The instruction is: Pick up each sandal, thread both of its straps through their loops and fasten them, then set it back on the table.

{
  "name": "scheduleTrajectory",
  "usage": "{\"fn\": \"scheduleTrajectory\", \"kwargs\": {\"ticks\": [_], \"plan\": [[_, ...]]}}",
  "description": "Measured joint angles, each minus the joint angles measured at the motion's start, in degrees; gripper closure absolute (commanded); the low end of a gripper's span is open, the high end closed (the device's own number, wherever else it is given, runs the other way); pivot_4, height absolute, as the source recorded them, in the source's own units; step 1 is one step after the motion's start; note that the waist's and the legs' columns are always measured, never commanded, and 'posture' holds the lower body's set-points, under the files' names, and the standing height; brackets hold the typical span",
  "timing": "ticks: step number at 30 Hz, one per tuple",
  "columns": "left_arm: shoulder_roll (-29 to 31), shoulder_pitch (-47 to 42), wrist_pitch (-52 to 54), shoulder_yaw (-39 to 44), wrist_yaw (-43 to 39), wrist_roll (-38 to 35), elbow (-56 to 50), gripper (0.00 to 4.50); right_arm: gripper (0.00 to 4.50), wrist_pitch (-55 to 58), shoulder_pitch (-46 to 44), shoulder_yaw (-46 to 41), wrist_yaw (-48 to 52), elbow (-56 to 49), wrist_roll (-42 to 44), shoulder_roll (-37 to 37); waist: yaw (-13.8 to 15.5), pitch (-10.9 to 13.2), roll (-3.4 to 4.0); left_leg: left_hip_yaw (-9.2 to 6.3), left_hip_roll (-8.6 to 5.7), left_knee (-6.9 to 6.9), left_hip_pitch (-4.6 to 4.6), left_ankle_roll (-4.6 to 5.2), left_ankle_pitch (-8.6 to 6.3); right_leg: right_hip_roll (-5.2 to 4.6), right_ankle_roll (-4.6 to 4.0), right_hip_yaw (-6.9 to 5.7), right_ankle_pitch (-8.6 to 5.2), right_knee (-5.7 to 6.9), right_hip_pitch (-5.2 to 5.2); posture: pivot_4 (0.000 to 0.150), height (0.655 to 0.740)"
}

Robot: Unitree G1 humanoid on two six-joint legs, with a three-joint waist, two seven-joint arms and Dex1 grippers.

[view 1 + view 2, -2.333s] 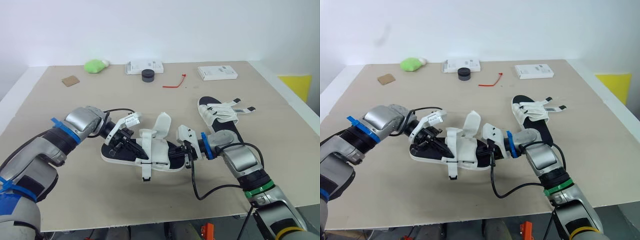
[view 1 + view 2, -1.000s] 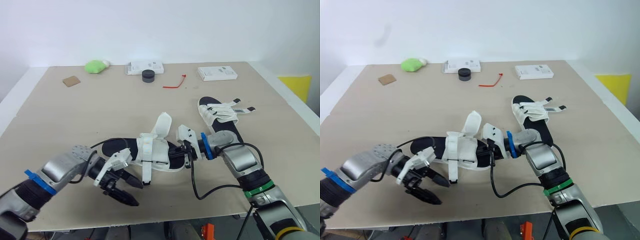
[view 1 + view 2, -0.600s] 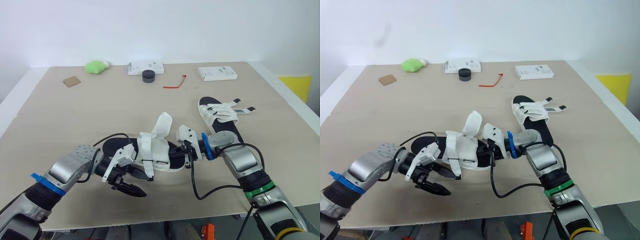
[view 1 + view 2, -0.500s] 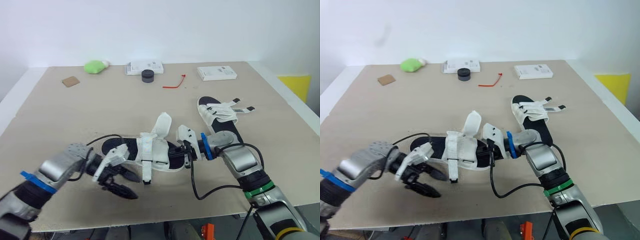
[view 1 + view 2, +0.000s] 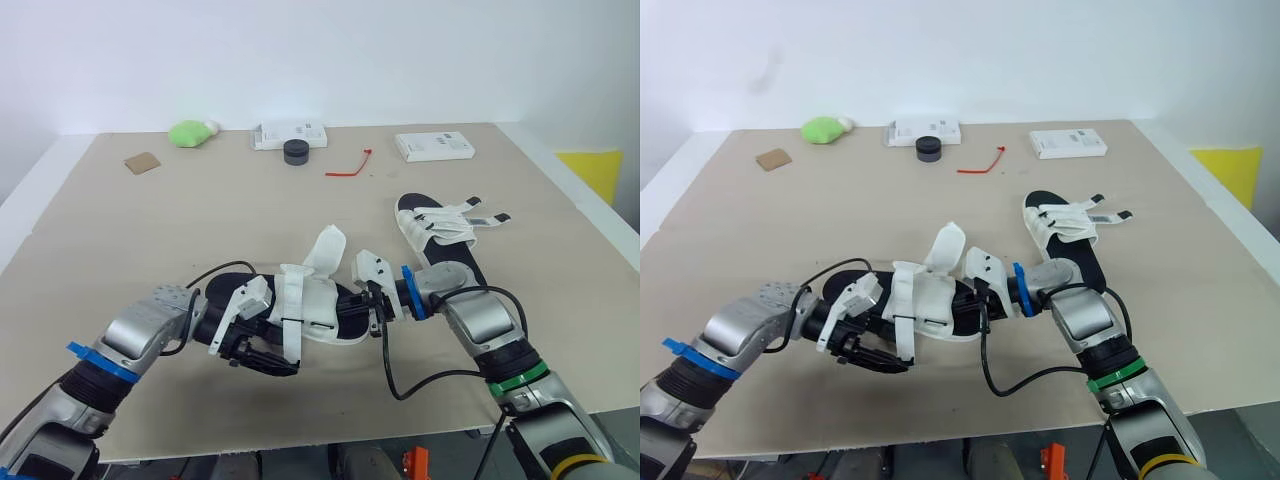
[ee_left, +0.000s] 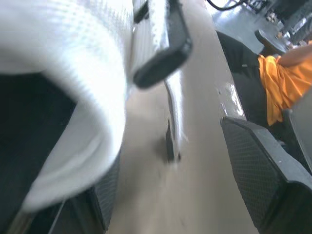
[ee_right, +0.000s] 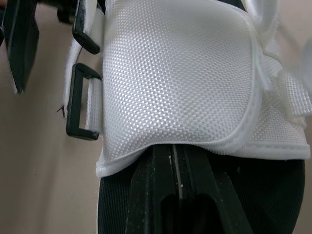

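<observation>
right gripper (image 5: 372, 304) clamped the sandal (image 5: 320, 302) by its end, steadying it so the left gripper (image 5: 274, 358), partly open, could bracket the dangling strap (image 5: 291, 336).

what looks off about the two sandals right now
Both are unfastened. On the near sandal, one white strap flap stands up and another strap hangs down over its near side. The far sandal has its strap ends splayed out sideways past the sole.

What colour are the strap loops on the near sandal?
Black; the loops show best in the right wrist view.
</observation>
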Motion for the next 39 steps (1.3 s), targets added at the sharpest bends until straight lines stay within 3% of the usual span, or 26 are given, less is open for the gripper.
{"fn": "scheduleTrajectory", "kwargs": {"ticks": [3,6,9,11,17,21,25,28,32,33,39], "plan": [[0.0,0.0,2.1,0.1,0.0,-0.6,-1.0,1.23,4.50,0.0,0.0,0.0,0.0,0.0,0.0,0.0,0.0,0.0,0.00,0.01,0.00,0.01,0.00,0.00,0.00,0.00,0.00,0.05,0.00,0.00,0.01,0.150,0.7400],[0.2,0.0,6.2,1.0,-0.3,-3.1,-2.8,1.97,4.50,0.1,0.0,0.0,0.0,-0.1,0.1,-0.1,0.0,0.0,0.00,0.02,-0.01,0.00,0.00,0.00,0.00,0.00,0.00,0.05,-0.01,0.00,0.01,0.150,0.7400],[2.4,-0.6,9.7,1.8,-2.1,-5.6,-4.4,3.55,4.50,0.3,0.0,0.0,0.0,-0.1,0.2,-0.1,0.0,0.0,0.00,0.00,0.00,-0.01,0.00,0.00,0.00,0.02,-0.02,0.04,-0.02,0.00,-0.01,0.150,0.7400],[4.7,-1.8,12.8,2.9,-3.9,-7.8,-5.4,4.32,4.50,0.4,0.0,0.0,0.0,-0.1,0.2,-0.1,0.0,0.0,-0.05,0.00,0.00,-0.01,-0.02,0.00,0.00,0.03,-0.06,0.04,-0.04,-0.01,-0.02,0.150,0.7400],[11.4,-7.2,23.1,4.7,-10.3,-16.5,-10.1,4.42,4.50,0.3,-0.1,0.0,0.1,0.1,0.2,0.0,-0.1,0.1,-0.10,-0.01,0.00,-0.02,-0.01,-0.01,-0.01,0.03,-0.08,0.05,-0.06,-0.01,-0.03,0.150,0.7400],[10.7,-9.3,28.5,6.4,-10.1,-21.0,-10.5,4.42,4.50,-0.1,-0.3,0.1,0.2,0.5,0.2,0.1,-0.1,0.1,-0.10,-0.01,0.00,-0.02,0.00,-0.01,-0.01,0.05,-0.08,0.05,-0.06,-0.01,-0.03,0.150,0.7400],[1.5,-14.3,36.5,10.6,-2.6,-25.3,-3.2,4.42,4.50,-0.2,-0.6,0.3,0.2,0.8,0.2,0.1,0.0,0.1,-0.15,-0.13,0.01,0.03,-0.01,0.00,0.00,0.19,-0.04,0.08,-0.04,0.00,0.03,0.150,0.7400],[-9.8,-18.0,43.1,17.0,10.5,-25.6,9.5,4.42,4.50,-0.5,-0.6,0.6,0.1,0.7,0.2,0.3,-0.3,0.1,-0.14,-0.21,0.02,0.02,0.00,0.01,0.00,0.34,0.18,0.21,0.10,0.02,0.05,0.150,0.7400],[-15.9,-20.0,47.7,25.1,21.5,-24.8,19.7,4.42,4.50,-0.5,-0.3,0.6,-0.2,0.3,0.2,0.0,-0.1,0.1,-0.14,-0.28,0.02,0.01,0.01,0.01,0.00,0.41,0.16,0.23,0.09,0.06,0.06,0.150,0.7400],[-19.2,-21.0,49.6,30.6,27.3,-24.0,24.2,4.42,4.50,-0.4,-0.1,0.5,-0.5,-0.1,0.2,-0.2,0.0,0.1,-0.14,-0.28,0.01,0.04,0.01,-0.01,0.01,0.41,0.18,0.23,0.10,0.06,0.10,0.150,0.7400],[-24.8,-22.0,51.6,44.3,41.7,-22.9,31.2,4.42,4.50,-0.3,0.8,0.5,-1.4,-1.3,0.3,-0.2,0.0,0.1,-0.15,-0.28,-0.03,0.06,0.07,-0.11,0.07,0.39,0.27,0.32,0.15,0.04,0.20,0.150,0.7400]]}}
